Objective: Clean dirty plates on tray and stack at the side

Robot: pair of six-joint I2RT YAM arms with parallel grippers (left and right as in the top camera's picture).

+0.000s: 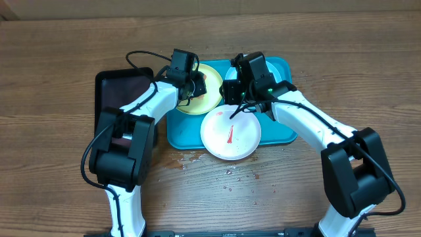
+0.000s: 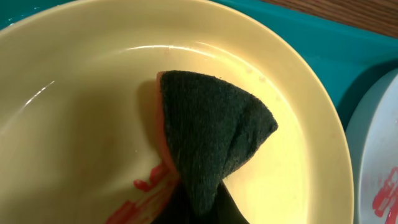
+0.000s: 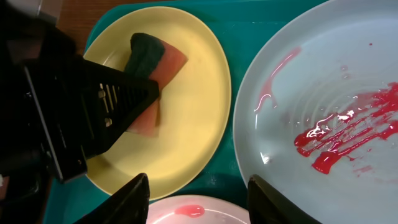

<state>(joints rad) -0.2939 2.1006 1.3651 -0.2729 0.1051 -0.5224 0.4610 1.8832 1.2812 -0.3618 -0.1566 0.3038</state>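
The turquoise tray (image 1: 179, 135) holds three plates. The yellow-green plate (image 1: 210, 97) lies at its back left, with a red smear in the left wrist view (image 2: 74, 124). My left gripper (image 1: 192, 85) is shut on a green-and-orange sponge (image 2: 211, 130) and presses it on that plate. The mint plate (image 3: 323, 93), smeared red, lies at the back right, mostly under my right arm in the overhead view. The white plate (image 1: 230, 135), with a red streak, lies at the front and overhangs the rim. My right gripper (image 3: 199, 199) is open and empty, above the gap between the plates.
A black tray (image 1: 122, 92) stands left of the turquoise tray, partly under my left arm. Water drops (image 1: 230, 172) lie on the wooden table in front of the tray. The two arms are close together over the tray's back half.
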